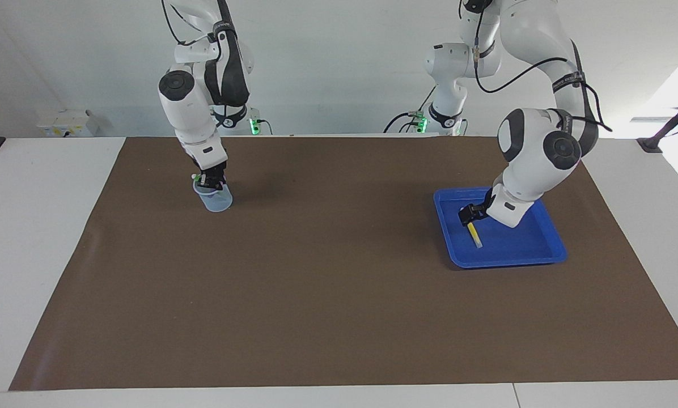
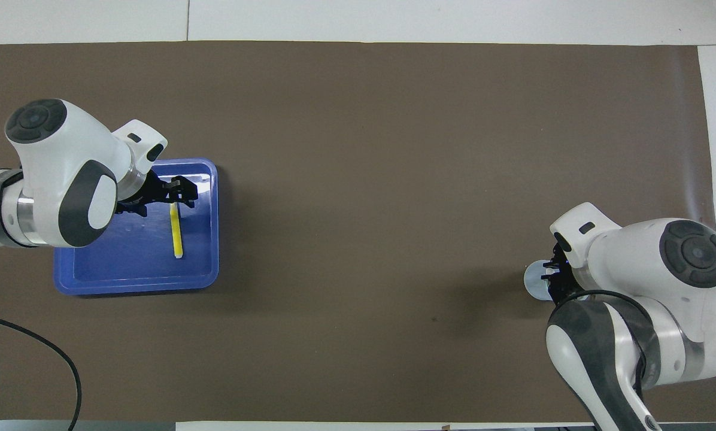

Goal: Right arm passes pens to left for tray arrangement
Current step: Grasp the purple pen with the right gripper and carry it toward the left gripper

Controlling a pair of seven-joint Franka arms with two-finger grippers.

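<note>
A yellow pen (image 1: 475,233) (image 2: 176,230) lies flat in the blue tray (image 1: 506,262) (image 2: 136,286) at the left arm's end of the table. My left gripper (image 1: 467,216) (image 2: 183,190) hangs open just over the pen's end farther from the robots, apart from it. At the right arm's end my right gripper (image 1: 209,182) (image 2: 554,278) reaches down into the mouth of a small translucent cup (image 1: 219,203) (image 2: 533,281). It is shut on a pen that stands in the cup. The fingers and the cup wall hide the pen's colour.
A brown mat (image 1: 339,294) covers most of the white table (image 1: 33,255). The cup and the tray stand far apart on it, with bare mat between them.
</note>
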